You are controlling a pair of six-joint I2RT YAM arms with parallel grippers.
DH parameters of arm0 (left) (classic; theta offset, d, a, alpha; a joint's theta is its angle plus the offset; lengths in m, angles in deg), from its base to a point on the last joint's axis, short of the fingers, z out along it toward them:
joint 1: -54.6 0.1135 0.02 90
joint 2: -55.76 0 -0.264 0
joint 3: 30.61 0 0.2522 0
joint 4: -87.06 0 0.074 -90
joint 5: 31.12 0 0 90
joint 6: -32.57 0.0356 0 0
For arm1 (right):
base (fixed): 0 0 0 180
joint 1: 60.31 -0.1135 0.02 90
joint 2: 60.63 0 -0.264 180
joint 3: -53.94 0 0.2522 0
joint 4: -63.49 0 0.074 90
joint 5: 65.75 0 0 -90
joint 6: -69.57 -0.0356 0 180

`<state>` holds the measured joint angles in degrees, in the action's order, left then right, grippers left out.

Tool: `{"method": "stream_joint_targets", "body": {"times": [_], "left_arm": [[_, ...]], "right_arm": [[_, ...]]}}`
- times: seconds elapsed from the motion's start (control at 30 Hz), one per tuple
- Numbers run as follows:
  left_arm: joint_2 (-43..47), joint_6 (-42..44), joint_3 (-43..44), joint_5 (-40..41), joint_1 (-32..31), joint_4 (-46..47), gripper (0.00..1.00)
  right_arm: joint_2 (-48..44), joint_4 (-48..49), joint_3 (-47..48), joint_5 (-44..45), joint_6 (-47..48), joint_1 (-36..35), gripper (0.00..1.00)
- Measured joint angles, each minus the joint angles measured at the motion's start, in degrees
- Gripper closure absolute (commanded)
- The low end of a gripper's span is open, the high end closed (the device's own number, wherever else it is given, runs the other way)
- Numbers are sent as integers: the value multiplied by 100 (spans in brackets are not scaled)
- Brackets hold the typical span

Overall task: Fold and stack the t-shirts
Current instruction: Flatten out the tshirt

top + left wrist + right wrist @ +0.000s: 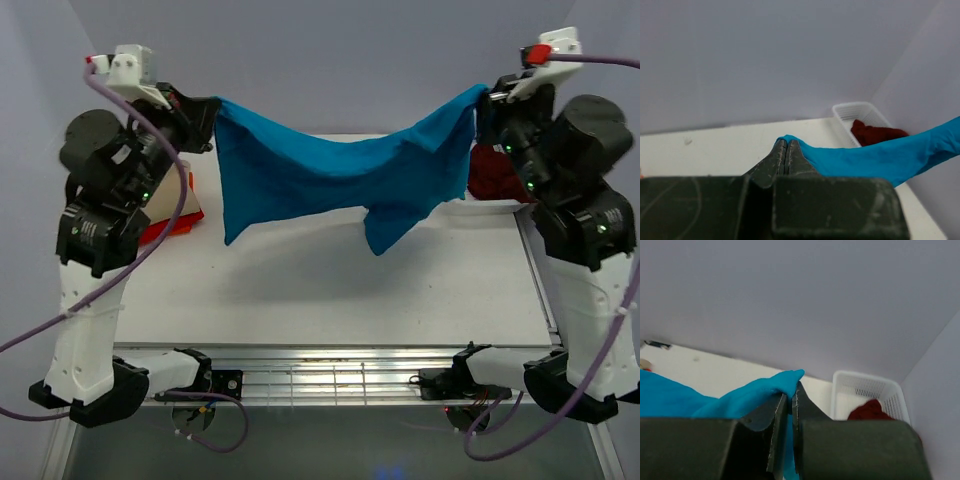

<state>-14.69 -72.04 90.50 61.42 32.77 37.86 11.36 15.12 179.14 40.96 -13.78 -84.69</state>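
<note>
You are working over a white table (330, 290), and the teal blue t-shirt (330, 175) is hanging above its far half, stretched between the two arms and sagging in the middle. One loose flap is drooping lowest, right of centre, and it is not clear whether it is touching the table.

The sag suggests the cloth is light, soft and limp. It will likely drape and crease rather than hold any shape, so keep your holds at the top edge or corners and let the weight pull it flat.

At the far right, the white lattice basket (850, 107) is holding the dark maroon t-shirt (872, 134), bunched up. At the far left, a bright red t-shirt (170, 228) is showing beneath the left arm.

The left gripper (785, 145) is pinching the teal shirt's left top corner, its jaws pressed together on a thin fold. The right gripper (794, 390) is pinching the opposite corner the same way. Both bites are shallow, so a hard tug could pull the cloth free.
</note>
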Motion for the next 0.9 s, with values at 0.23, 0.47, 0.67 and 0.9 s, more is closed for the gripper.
{"method": "stream_joint_targets", "body": {"times": [0.23,0.47,0.67,0.9], "left_arm": [[562,57,1174,-1287,0,-190,100],[859,-9,1464,-1908,0,-197,100],[879,-70,1097,-1910,0,-153,100],[1005,-138,-918,-763,0,389,100]], "right_arm": [[-715,-216,1370,-1523,-35,0,92],[-1252,-175,1552,-2288,-223,0,92],[-1154,-133,1519,-2332,-308,-2,92],[-798,129,533,-1534,-170,0,92]]}}
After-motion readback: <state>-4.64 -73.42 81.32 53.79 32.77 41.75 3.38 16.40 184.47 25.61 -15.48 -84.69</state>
